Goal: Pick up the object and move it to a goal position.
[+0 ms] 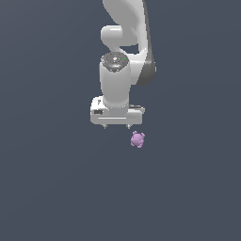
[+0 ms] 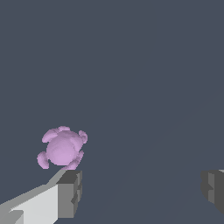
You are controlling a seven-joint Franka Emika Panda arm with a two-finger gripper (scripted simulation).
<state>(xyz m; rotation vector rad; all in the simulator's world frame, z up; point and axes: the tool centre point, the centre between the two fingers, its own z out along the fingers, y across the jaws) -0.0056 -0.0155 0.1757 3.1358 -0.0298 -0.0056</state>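
Observation:
The object (image 1: 137, 139) is a small pink-purple lumpy blob with rounded knobs, lying on the dark grey floor. In the exterior view my white gripper (image 1: 116, 126) hangs just above it and slightly toward the exterior view's left, its short fingertips spread wide apart. In the wrist view the object (image 2: 62, 148) lies just past one grey fingertip (image 2: 69, 193), outside the gap, and the other fingertip (image 2: 213, 189) is far across the frame. The gripper (image 2: 141, 191) is open and holds nothing.
A uniform dark grey floor (image 1: 56, 188) surrounds the object on all sides. The white arm (image 1: 124, 42) rises behind the gripper toward the top of the exterior view. No goal marker shows.

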